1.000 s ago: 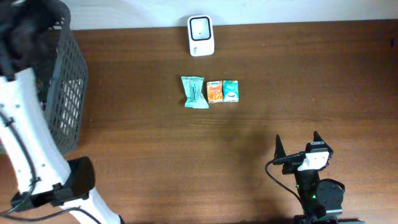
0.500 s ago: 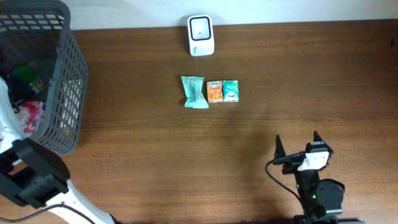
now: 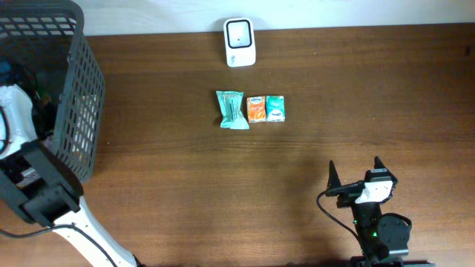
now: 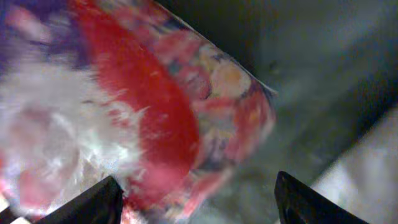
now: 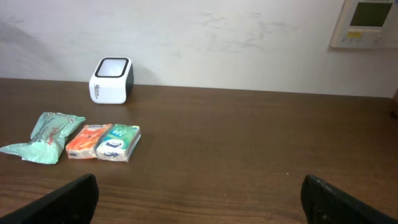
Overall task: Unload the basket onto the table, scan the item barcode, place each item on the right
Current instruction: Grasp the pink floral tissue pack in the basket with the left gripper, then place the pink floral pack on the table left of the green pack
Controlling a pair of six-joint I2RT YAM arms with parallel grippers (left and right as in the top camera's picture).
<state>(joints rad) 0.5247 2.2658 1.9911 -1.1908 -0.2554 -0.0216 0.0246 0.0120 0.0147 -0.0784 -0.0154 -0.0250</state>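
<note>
Inside the dark wire basket [image 3: 78, 104], the left jaws hang spread close over a red-and-white crinkly packet [image 4: 143, 124]: picking looks underway. Next, pinch and lift it. Right jaws spread, far from the basket.

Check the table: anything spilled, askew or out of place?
Nothing stands out. The three packets lie in a neat row mid-table, the scanner sits upright at the far edge, and the basket stands upright on the left.
</note>
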